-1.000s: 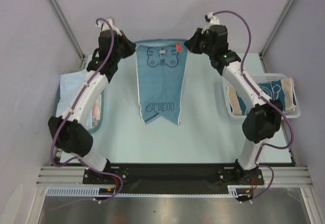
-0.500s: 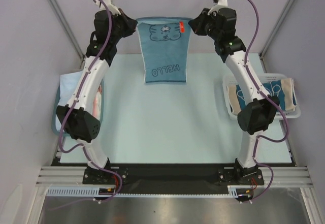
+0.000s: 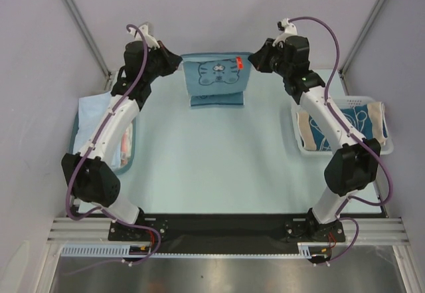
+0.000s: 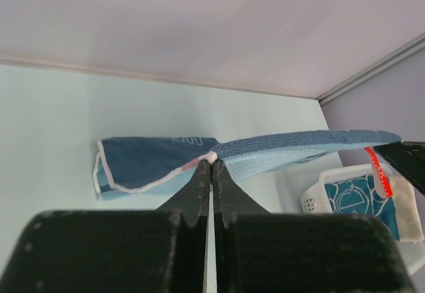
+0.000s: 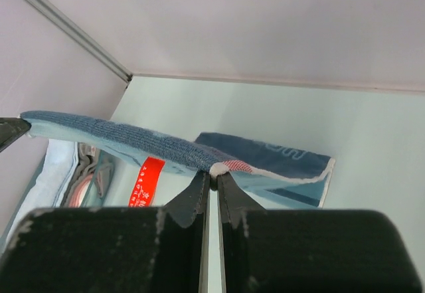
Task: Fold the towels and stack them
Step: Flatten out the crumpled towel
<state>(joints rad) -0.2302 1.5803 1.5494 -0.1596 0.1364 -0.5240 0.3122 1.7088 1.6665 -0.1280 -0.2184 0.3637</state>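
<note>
A blue towel (image 3: 216, 79) with a cat drawing, white edging and a red tag hangs stretched between my two grippers at the far middle of the table; its lower part lies folded on the table. My left gripper (image 3: 178, 62) is shut on its left top corner, seen in the left wrist view (image 4: 212, 157) pinching the white edge. My right gripper (image 3: 252, 59) is shut on the right top corner, seen in the right wrist view (image 5: 216, 170). A dark teal towel (image 3: 350, 125) with white lines and tan ends lies in the basket. A light blue towel (image 3: 89, 115) lies on the left.
A white mesh basket (image 3: 346, 100) stands at the right edge, also in the left wrist view (image 4: 319, 187). A shallow teal tray (image 3: 128, 163) with folded cloth sits at the left edge. Grey walls and metal posts close the back and sides.
Both grippers still hold the blue towel at about the same height and place. Its lower end with the lettering now lies folded under on the table instead of hanging spread.
</note>
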